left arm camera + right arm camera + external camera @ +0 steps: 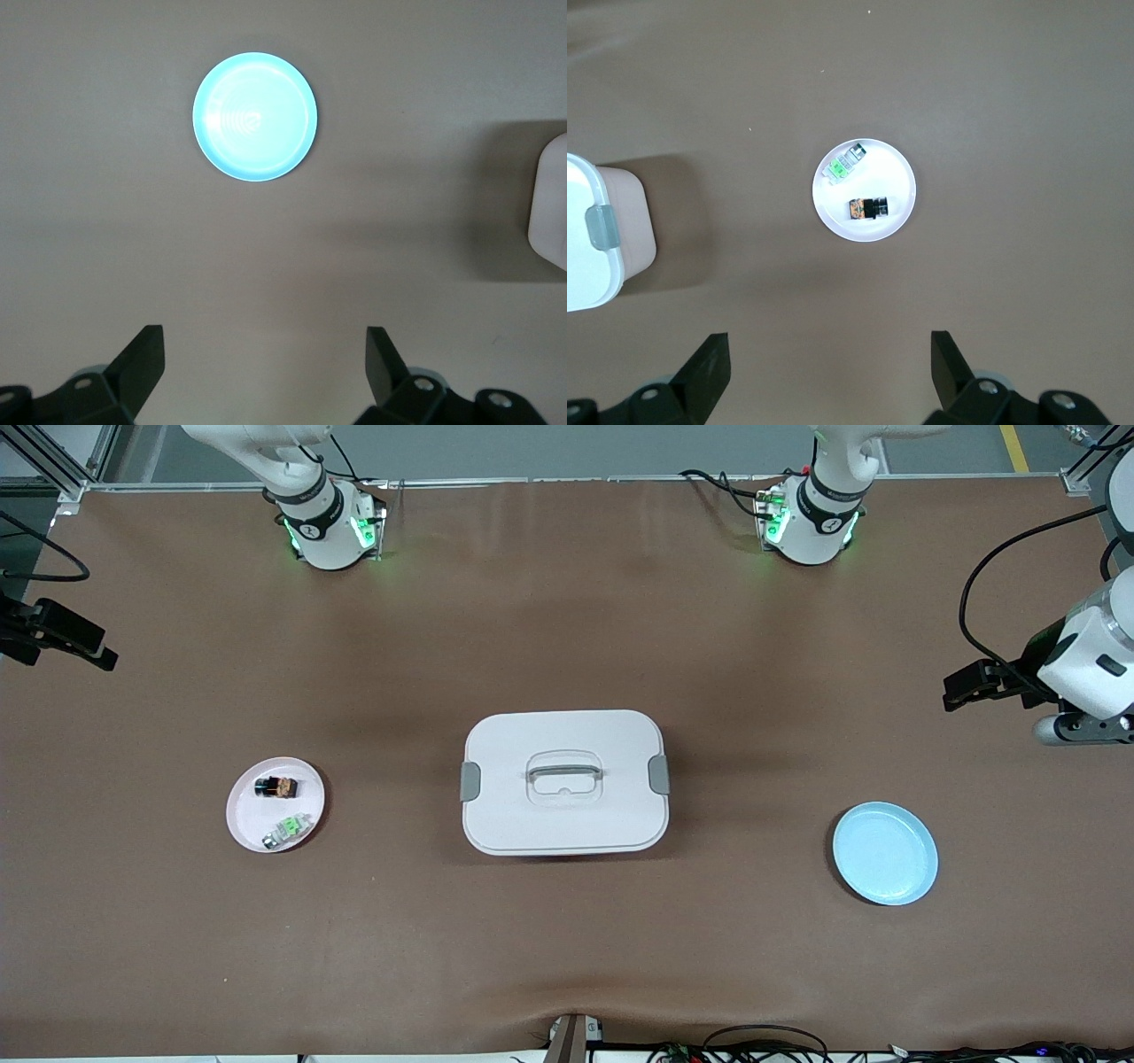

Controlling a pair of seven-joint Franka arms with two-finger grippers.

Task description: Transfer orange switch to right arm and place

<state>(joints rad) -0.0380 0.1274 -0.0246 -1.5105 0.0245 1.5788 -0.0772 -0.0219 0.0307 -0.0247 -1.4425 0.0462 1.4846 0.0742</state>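
Note:
The orange switch (276,786) lies on its side on a small pale pink plate (244,815) toward the right arm's end of the table. It also shows in the right wrist view (870,208), on the same plate (893,177). My right gripper (80,646) hangs open and empty high over that end of the table, off to the side of the plate; its fingers (709,363) frame bare table. My left gripper (961,689) hangs open and empty over the left arm's end; its fingers (146,359) stand wide apart.
A green-and-silver small part (288,829) lies on the pink plate beside the switch, nearer the front camera. A white lidded box (567,824) with a handle stands mid-table. An empty light blue plate (885,853) lies toward the left arm's end and shows in the left wrist view (255,117).

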